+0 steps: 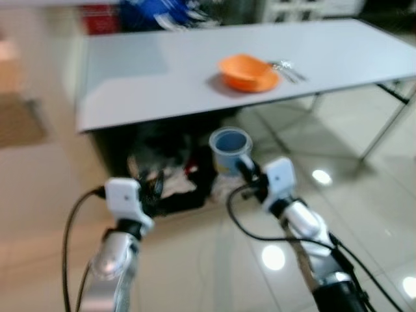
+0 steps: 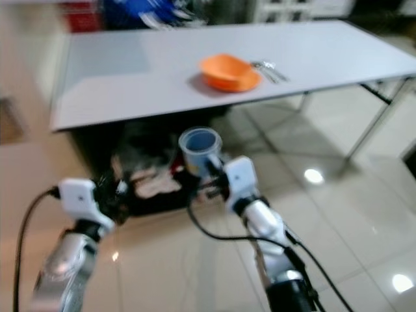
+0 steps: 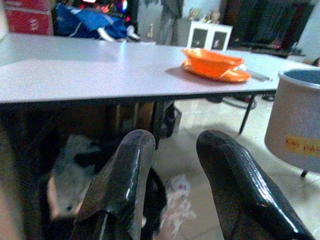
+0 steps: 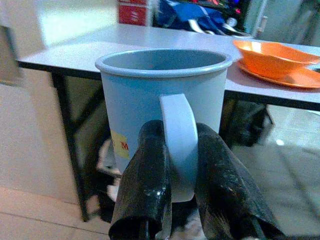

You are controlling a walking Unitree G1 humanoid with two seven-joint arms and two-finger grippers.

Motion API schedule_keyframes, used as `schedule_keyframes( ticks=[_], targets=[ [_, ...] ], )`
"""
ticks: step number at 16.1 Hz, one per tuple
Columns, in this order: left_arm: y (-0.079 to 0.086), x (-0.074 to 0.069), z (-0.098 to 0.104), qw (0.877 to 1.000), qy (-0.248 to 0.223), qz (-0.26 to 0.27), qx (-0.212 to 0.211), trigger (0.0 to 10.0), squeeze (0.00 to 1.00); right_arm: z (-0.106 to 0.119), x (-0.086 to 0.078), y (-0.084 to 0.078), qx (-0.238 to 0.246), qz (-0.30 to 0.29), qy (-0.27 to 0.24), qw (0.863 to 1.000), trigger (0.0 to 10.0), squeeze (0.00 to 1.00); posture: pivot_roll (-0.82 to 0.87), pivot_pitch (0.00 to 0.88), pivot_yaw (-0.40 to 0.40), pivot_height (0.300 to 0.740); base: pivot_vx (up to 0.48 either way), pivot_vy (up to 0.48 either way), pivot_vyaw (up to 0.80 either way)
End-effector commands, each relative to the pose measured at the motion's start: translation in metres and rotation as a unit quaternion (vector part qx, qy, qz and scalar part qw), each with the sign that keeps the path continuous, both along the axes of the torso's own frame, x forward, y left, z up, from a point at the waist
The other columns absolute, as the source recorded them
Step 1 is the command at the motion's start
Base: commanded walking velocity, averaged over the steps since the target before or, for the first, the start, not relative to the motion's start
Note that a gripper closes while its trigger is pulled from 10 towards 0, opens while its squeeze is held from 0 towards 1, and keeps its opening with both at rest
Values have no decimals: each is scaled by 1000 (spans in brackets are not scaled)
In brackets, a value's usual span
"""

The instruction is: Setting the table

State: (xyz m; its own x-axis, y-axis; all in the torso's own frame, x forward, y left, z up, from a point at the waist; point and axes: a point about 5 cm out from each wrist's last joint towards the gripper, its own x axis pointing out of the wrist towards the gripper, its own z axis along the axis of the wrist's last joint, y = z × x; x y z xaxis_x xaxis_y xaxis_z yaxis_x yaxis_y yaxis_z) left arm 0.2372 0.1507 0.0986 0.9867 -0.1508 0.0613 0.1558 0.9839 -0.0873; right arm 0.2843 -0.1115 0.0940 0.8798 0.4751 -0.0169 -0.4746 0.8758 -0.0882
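Mug (image 4: 162,97): blue, upright, handle pinched by right gripper (image 4: 181,165)
Left gripper (image 3: 170,165): fingers apart, empty
Bowl (image 1: 247,71): orange, table (image 1: 143,78), 12 o'clock of mug

Blue mug (image 1: 230,148) in the right gripper (image 1: 246,170) short of a grey table (image 1: 149,78) with an orange bowl (image 1: 247,72).

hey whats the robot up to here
It is setting the table. The right end effector is shut on the handle of a blue mug, held upright in front of the grey table. An orange bowl on a plate with cutlery beside it already sits there. The left end effector is open, holding nothing.
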Motion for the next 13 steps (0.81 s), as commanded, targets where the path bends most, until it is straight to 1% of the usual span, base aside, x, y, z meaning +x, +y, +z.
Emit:
schedule_keyframes(
  ticks=[1, 4, 5, 6, 9, 10, 11, 12, 13],
  targets=[
    [-7, 2, 7, 1000, -15, -11, -4, 10000, 0, 7, 3, -5, 3, -9, -11, 1000, 10000, 0, -110, 29, -24, 740, 480, 0, 0],
    [-9, 4, 17, 999, -31, -17, -8, 10000, 0, 20, 5, -2, 25, 4, -34, 999, 10000, 0, -111, 29, -26, 740, 480, 0, 0],
    [-10, 6, 24, 999, -43, -20, -10, 10000, 0, 33, 8, 1, 41, 12, -51, 998, 10000, 0, -111, 32, -27, 740, 480, 0, 0],
    [-11, 7, 28, 998, -49, -22, -10, 10000, 0, 41, 10, 3, 49, 15, -63, 997, 10000, 0, -112, 32, -26, 740, 480, 0, 0],
    [-14, 8, 38, 997, -64, -30, -10, 10000, 0, 59, 16, 3, 54, 6, -93, 994, 10000, 0, -112, 35, -28, 740, 480, 0, 0],
    [-14, 8, 39, 997, -65, -31, -9, 10000, 0, 61, 17, 2, 54, 4, -95, 994, 10000, 0, -112, 35, -27, 740, 480, 0, 0],
    [-14, 9, 40, 997, -66, -34, -9, 10000, 0, 63, 18, 2, 48, -2, -94, 994, 10000, 0, -113, 36, -27, 740, 480, 0, 0],
    [-14, 9, 41, 997, -67, -35, -9, 10000, 0, 63, 20, 2, 31, -2, -95, 995, 10000, 0, -112, 36, -27, 740, 480, 0, 0],
    [-16, 8, 41, 997, -66, -40, -9, 10000, 0, 63, 22, 2, 30, -7, -93, 995, 10000, 0, -112, 37, -28, 740, 480, 0, 0]
  ],
)
